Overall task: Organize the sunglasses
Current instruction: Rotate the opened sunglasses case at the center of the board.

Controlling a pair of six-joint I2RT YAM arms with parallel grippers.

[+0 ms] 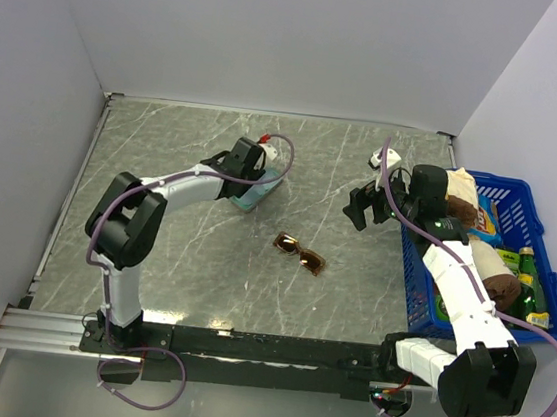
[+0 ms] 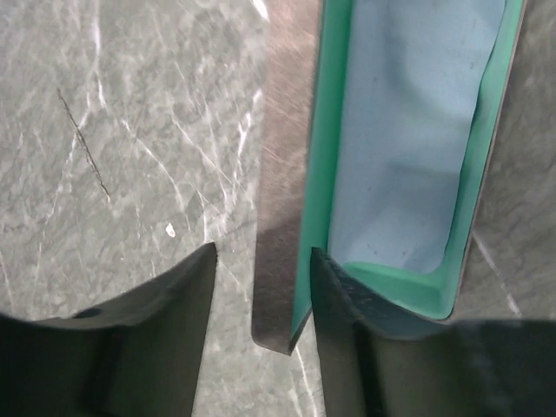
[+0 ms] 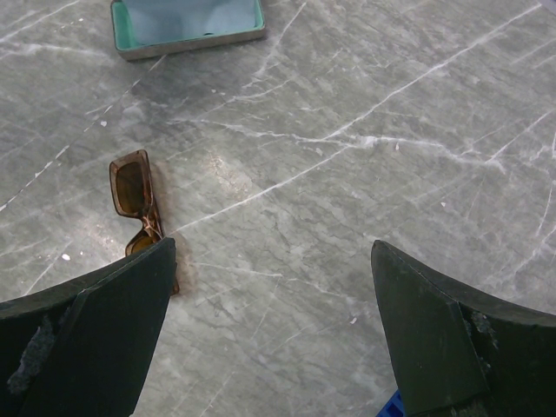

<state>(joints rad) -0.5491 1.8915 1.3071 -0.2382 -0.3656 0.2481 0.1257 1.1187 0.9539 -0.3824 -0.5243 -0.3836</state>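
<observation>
The sunglasses (image 1: 302, 252), with amber lenses and a thick brown frame, lie flat on the grey marble table at mid-centre. They also show in the right wrist view (image 3: 135, 195), partly hidden behind my left finger. The grey-brown case (image 1: 258, 196) lies open at the back centre, teal-lined, with a light blue cloth (image 2: 417, 130) inside. My left gripper (image 1: 257, 186) straddles the case's long wall (image 2: 282, 174): one finger is inside the case, and the other is outside with a gap to the wall. My right gripper (image 1: 361, 210) is open and empty above bare table (image 3: 272, 245), to the right of the sunglasses.
A blue plastic basket (image 1: 540, 299) stands at the right table edge, holding a green bottle (image 1: 525, 267), a snack packet (image 1: 485, 222) and other items. My right arm passes over its left side. White walls enclose the table on three sides.
</observation>
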